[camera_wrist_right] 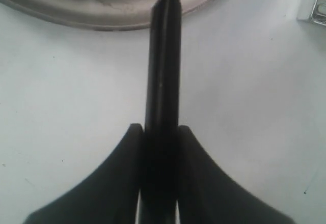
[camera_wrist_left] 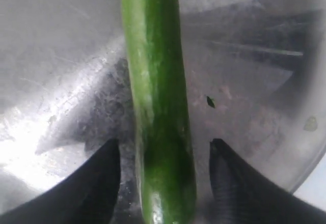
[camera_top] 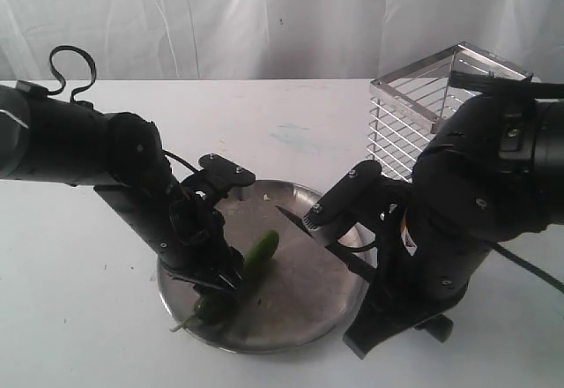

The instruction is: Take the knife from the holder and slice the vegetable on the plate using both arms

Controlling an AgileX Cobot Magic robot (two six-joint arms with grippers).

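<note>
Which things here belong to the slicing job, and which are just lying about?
Job in hand: knife, clamped in the right end effector; vegetable, flanked by the open left end effector; plate; holder.

Lying about: pale scrap on the plate; bluish smudge on the table.

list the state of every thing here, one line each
knife, out of the holder, held by its handle, blade over the plate, clear of the vegetable
holder, upright, no knife in it
vegetable, lying on the plate, not gripped
plate, flat, carrying the vegetable
left gripper, open, straddling the vegetable with gaps on both sides
right gripper, shut on the knife
</note>
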